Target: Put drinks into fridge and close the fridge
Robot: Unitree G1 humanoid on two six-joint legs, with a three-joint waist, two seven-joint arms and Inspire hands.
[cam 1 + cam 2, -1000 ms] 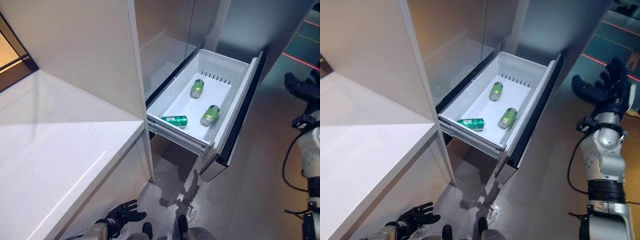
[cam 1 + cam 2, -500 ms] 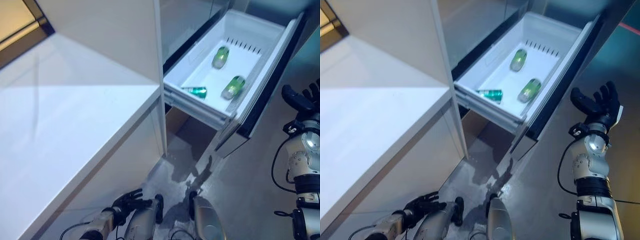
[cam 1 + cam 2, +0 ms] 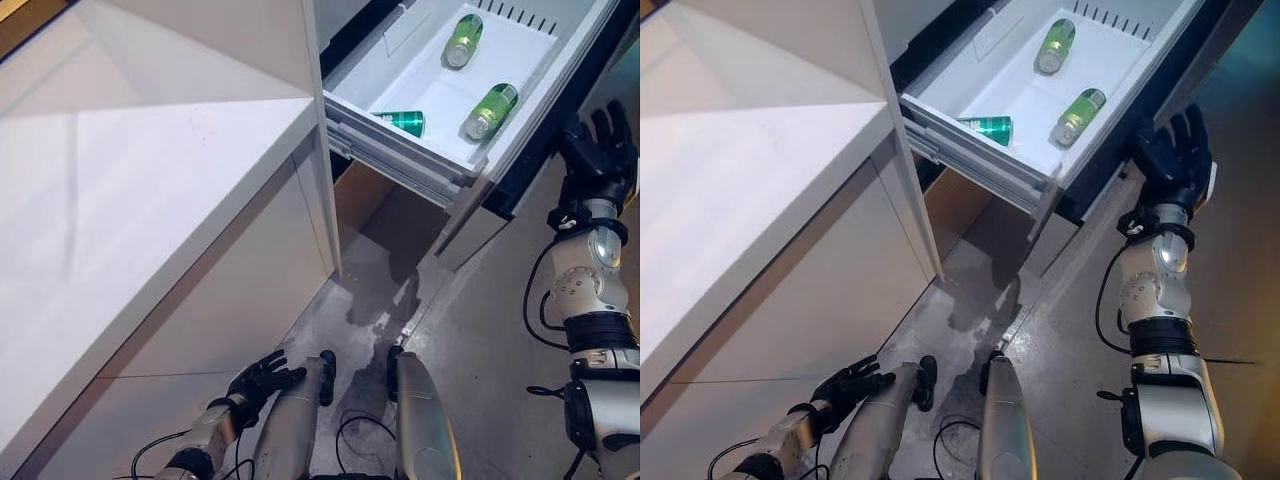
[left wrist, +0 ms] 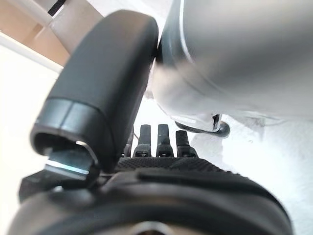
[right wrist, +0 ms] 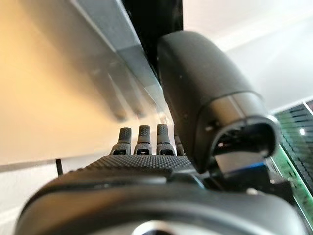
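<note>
Green cans lie on their sides in the white fridge drawer, which stands pulled out; they also show in the right eye view. My right hand is raised with its fingers straight, close to the drawer's dark front panel on its outer side. In the right wrist view its fingers point at that panel. My left hand hangs low by the floor, fingers relaxed and empty.
A white counter fills the left, with a white cabinet side below it. The grey floor lies under the drawer. A brown recess shows beneath the drawer.
The camera has tilted down, so the drawer sits higher in the picture. My right hand has come closer to the drawer's front panel. The left hand stays low.
</note>
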